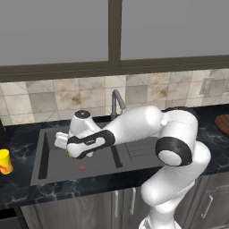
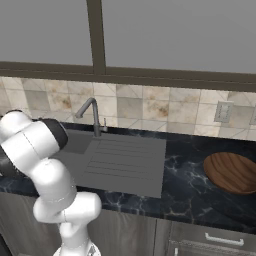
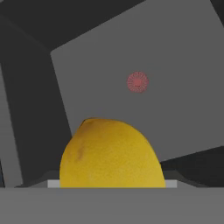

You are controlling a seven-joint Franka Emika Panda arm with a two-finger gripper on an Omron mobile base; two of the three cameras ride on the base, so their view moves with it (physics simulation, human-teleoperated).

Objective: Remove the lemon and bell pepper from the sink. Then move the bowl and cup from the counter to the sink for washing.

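Note:
The lemon (image 3: 111,153) looms large at the bottom of the hand view. It stays close to the hand while the sink floor lies well below it. My gripper (image 1: 71,151) hangs over the dark grey sink (image 1: 100,162), shut on the lemon (image 1: 70,155), of which a yellow sliver peeks out under the hand. The yellow cup (image 1: 4,162) with its red mark stands on the counter left of the sink. The brown wooden bowl (image 2: 232,171) rests on the counter far to the right. The bell pepper is out of view.
A flat dull reddish disc (image 3: 138,82) lies on the sink floor (image 1: 82,167). The grey faucet (image 1: 116,102) rises behind the basin, and the ribbed drainboard (image 2: 122,157) lies to its right. A tiled wall and a window close the back.

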